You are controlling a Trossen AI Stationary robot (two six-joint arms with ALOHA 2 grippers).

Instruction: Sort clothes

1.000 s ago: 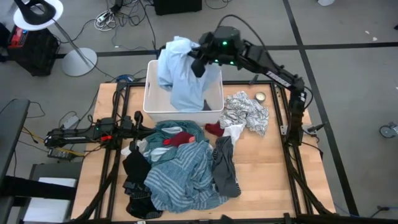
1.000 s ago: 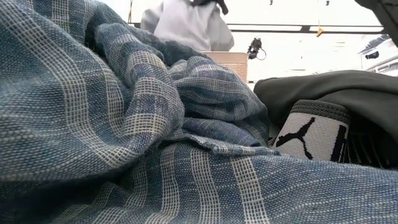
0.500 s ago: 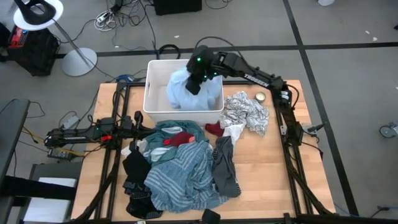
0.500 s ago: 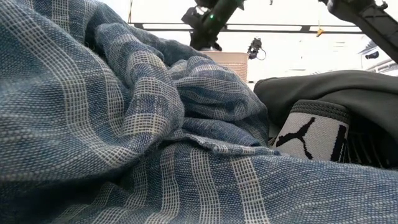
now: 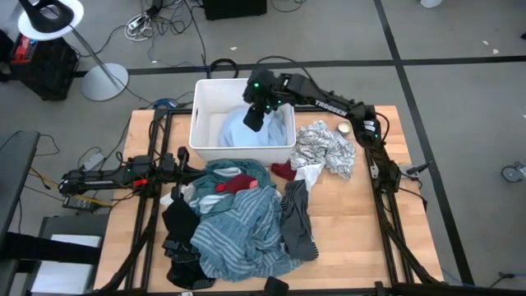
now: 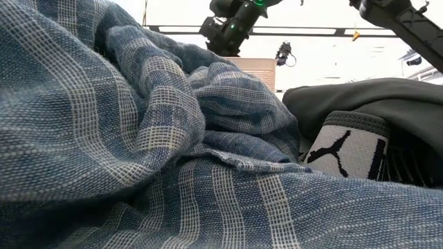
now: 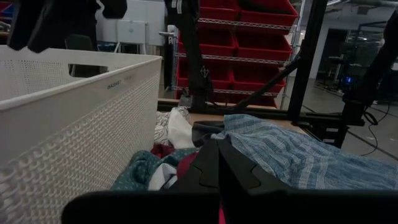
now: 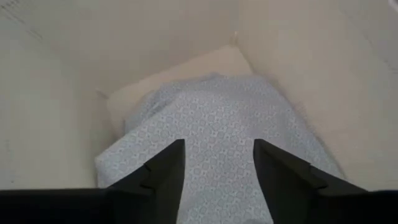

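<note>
Your right gripper [image 8: 217, 171] is hanging open and empty over the white tub [image 5: 202, 123], where the light blue garment [image 5: 246, 131] is lying. Your left gripper [image 7: 219, 168] is resting shut beside the tabletop clothes pile [image 5: 238, 218].

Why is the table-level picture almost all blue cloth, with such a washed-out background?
Low view: the blue-striped garment lies right against the lens, filling the frame; the room behind is overexposed by bright light. High view: evenly lit, the white tub and light blue garment clear.
</note>
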